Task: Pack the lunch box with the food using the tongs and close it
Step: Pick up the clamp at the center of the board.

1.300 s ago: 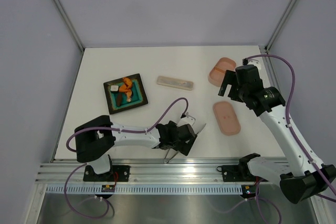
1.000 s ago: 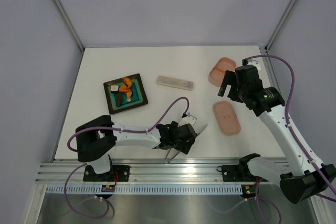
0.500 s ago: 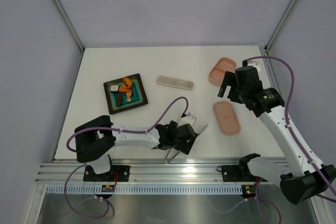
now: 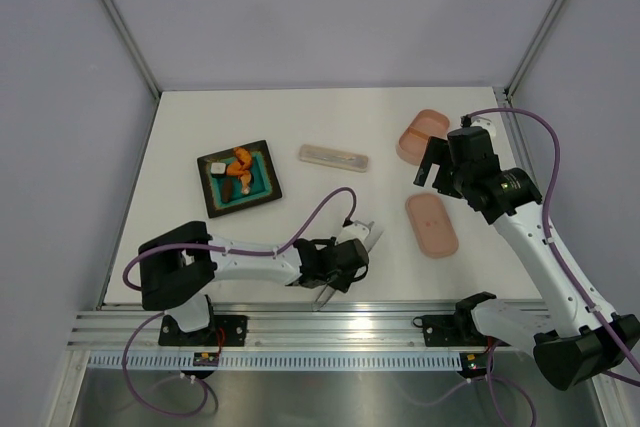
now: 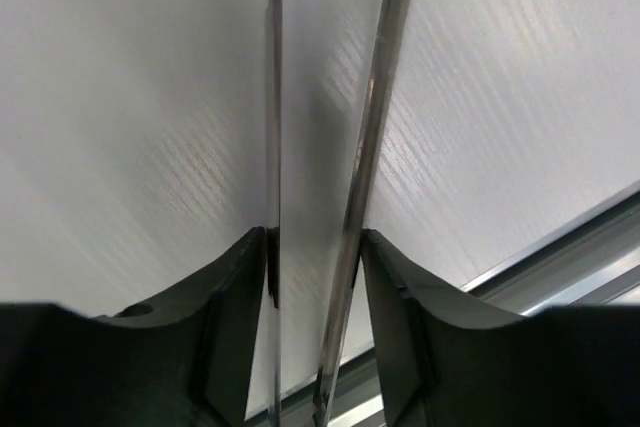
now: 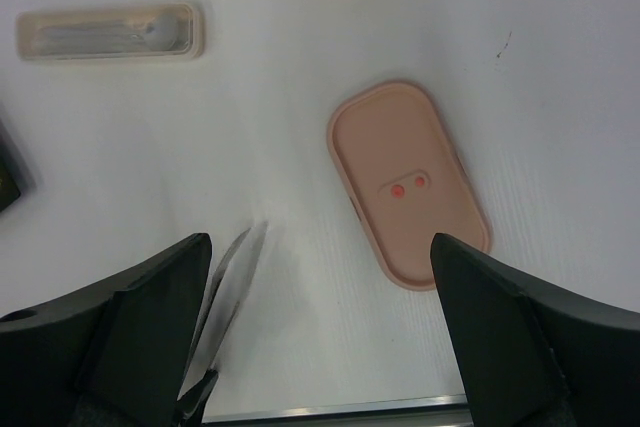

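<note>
— Tongs (image 5: 372,117), where?
— Between the fingers (image 5: 230,327) of the left gripper (image 5: 312,237); pinched, one finger against each thin arm; low on the white table (image 4: 330,117), close to its near edge.
— And the right gripper (image 6: 320,247)?
— Spread wide; holding nothing; hovering above the pink lid (image 6: 405,182), two red spots showing.
— Farther out?
— Lunch box (image 4: 422,135) open, beyond the lid, toward the far right corner; food (image 4: 238,162) on the dark tray (image 4: 206,187), well to the left; pale case (image 4: 333,157) between tray and box.
</note>
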Robot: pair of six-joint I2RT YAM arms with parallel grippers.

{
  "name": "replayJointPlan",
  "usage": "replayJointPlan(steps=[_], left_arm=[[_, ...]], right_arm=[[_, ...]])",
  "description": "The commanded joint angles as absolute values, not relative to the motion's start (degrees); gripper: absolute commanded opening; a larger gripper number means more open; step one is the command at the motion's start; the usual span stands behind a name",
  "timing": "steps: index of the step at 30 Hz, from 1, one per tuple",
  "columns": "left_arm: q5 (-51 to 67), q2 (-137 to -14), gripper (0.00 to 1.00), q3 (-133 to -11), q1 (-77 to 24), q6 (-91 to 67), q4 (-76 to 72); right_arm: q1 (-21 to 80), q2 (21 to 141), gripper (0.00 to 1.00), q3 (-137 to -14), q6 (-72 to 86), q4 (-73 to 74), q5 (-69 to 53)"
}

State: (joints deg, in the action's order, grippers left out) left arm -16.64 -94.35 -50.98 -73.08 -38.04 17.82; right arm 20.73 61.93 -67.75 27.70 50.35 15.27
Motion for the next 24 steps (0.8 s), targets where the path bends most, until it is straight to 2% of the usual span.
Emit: replayJointPlan(steps=[1,3,4,16,24], left_arm=[[-18.19,-94.22,0.38,-52.73,-73.48,-37.18,19.68],[-20.03,-93.17,0.28,-55.01,-73.48,-35.78,22.75],[-20.74,-92.64,0.27,-55.98,-73.22,-35.25,25.20],[-17.76,-82.71,0.30,-71.19,-62.94,-27.34,45.51],[-12.49,-79.28,0.34,-73.57,-55.82,-26.54,48.96]], right_arm=[[20.92,61.79,1.00,-67.59,28.56,48.43,13.80],[20.92,61.44,0.99,-67.50,28.48,48.43,13.89],[20.92,61.26,0.99,-67.67,28.48,48.60,13.97],[20.92,60.12,0.99,-68.12,27.51,49.66,14.68],[20.92,61.78,0.99,-67.59,27.16,50.19,14.33]])
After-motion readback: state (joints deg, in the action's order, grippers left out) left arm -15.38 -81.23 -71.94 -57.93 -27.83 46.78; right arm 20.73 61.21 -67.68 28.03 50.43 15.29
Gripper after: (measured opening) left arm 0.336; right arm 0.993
